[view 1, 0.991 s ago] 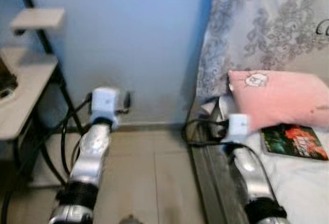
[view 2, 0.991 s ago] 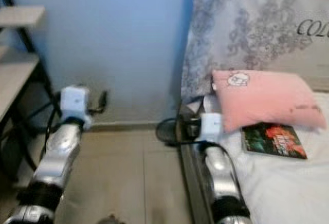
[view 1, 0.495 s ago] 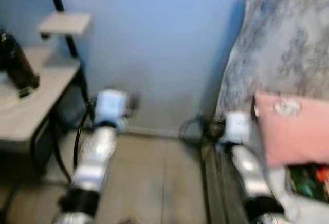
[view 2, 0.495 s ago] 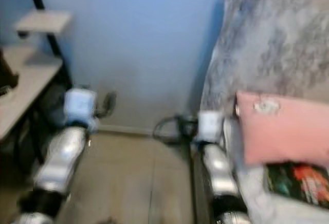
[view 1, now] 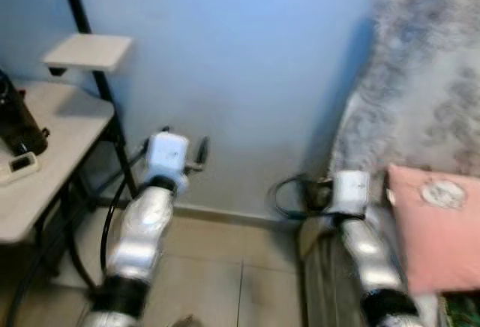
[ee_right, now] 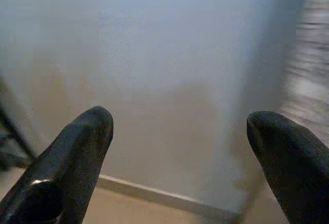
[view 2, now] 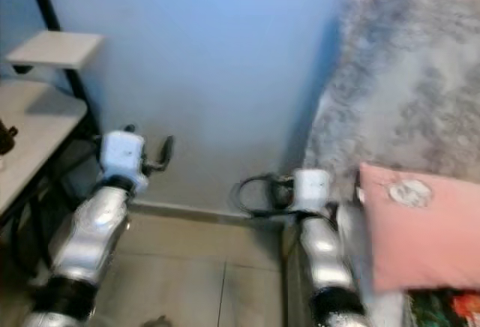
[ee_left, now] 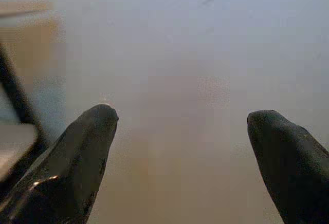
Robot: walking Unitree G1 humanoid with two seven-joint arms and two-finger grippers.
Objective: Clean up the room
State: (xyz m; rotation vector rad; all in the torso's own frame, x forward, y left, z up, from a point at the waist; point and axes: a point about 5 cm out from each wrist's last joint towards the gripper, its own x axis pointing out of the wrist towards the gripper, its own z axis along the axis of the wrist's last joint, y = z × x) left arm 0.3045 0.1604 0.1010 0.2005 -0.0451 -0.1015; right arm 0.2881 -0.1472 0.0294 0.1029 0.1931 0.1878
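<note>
Both arms reach forward over the tiled floor point(view 1: 225, 282) toward the blue wall point(view 1: 240, 57). The left claw point(ee_left: 182, 147) is spread wide with nothing between its fingers, and so is the right claw point(ee_right: 180, 147) (each faces the wall). Right of the wall, a pink pillow point(view 1: 431, 229) lies on the bed against a grey patterned cover point(view 1: 427, 94). Left of the wall, a tabletop point(view 1: 45, 154) carries a dark bottle point(view 1: 15, 121).
</note>
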